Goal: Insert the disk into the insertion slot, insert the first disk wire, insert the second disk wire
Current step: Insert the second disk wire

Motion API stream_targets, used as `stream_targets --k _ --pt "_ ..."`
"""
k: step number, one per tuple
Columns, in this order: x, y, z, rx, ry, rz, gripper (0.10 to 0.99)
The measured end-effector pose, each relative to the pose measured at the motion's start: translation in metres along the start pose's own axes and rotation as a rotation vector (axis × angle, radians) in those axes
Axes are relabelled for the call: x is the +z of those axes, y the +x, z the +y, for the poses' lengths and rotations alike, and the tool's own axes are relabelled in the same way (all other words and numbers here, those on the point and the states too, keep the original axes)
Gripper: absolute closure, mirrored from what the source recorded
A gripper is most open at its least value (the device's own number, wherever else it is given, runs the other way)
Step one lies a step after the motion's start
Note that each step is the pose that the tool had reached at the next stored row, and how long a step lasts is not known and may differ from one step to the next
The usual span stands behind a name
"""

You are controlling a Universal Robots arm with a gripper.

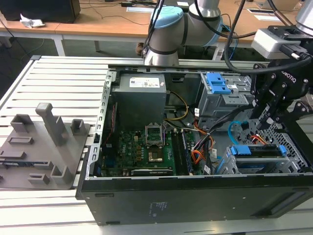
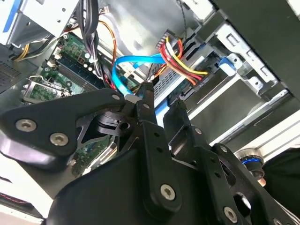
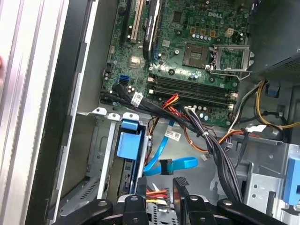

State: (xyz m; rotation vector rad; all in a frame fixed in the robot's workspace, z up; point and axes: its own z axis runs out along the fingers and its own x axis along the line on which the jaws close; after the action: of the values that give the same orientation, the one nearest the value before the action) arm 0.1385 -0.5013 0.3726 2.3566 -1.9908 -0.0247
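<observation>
Hand (image 2: 162, 97) hangs inside the open case (image 1: 195, 196), its black fingers a narrow gap apart with nothing clamped between them. Just beside one fingertip in the second wrist view lies the end of the blue cable (image 2: 136, 58), which loops up and back toward the board (image 3: 187, 51). In the first wrist view the cable's black plug (image 3: 166, 166) lies free, just beyond the finger gap. Red, yellow and black wires (image 2: 183, 63) run past the fingertips to the end of the disk (image 1: 257, 151); cannot tell whether their connector is seated. Disk, in its blue carrier, sits inside the slot (image 1: 226, 164), the perforated silver cage at the case corner on the exterior view's right. Behind the cage stands a grey bay with a blue latch (image 1: 217, 83). Power supply (image 1: 139, 95) sits beyond the board. Case rests on a slotted desk (image 1: 58, 83), with a grey fixture (image 1: 44, 147) on the exterior view's left. Arm (image 1: 168, 29) stands behind the case.
</observation>
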Motion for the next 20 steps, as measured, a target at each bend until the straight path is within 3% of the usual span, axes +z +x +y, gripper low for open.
stream_targets --k 6,9,11,15,17,18,20 --pt "0.0071 -0.0036 0.0161 -0.005 0.0 0.0012 0.725" --pt "0.011 -0.0046 0.019 -0.009 0.0 0.0045 0.725" --pt "0.0127 -0.0048 0.0198 -0.013 -0.001 0.0111 0.725" --pt "0.0128 -0.0048 0.0199 -0.013 -0.001 0.0111 0.725" --pt "0.0128 -0.0048 0.0199 -0.013 -0.001 0.0111 0.808" --pt "0.0128 -0.0048 0.0199 -0.013 -0.001 0.0111 0.808" --pt "0.0128 -0.0048 0.0199 -0.013 -0.001 0.0111 0.922"
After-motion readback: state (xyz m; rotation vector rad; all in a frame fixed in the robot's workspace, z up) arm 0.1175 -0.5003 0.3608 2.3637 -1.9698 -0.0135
